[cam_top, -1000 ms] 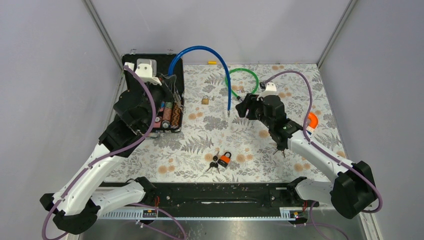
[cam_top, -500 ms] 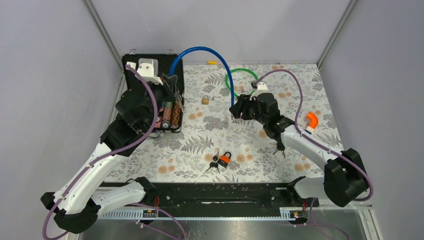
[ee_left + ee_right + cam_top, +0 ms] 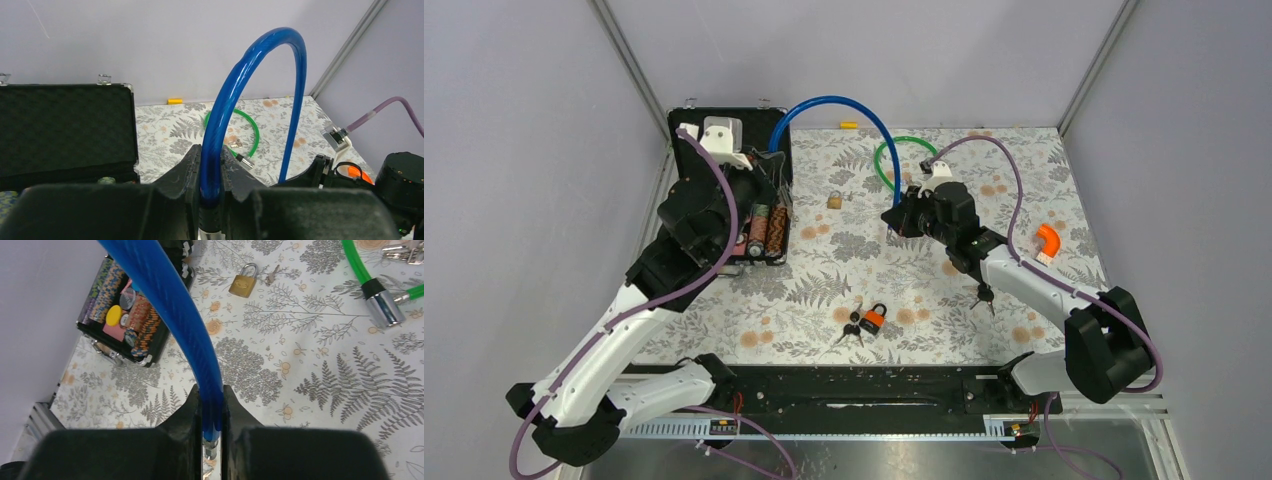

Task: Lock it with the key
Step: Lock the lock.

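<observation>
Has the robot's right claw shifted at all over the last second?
Yes. The right gripper slid left, toward the brass padlock, and now pinches the free end of the blue cable.

Small padlock (image 3: 834, 200) between cable lock (image 3: 829, 98) ends

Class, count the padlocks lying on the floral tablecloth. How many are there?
2. A small brass padlock lies near the open black case. An orange padlock lies at the near middle, beside black-headed keys. The arms may hide others.
</observation>
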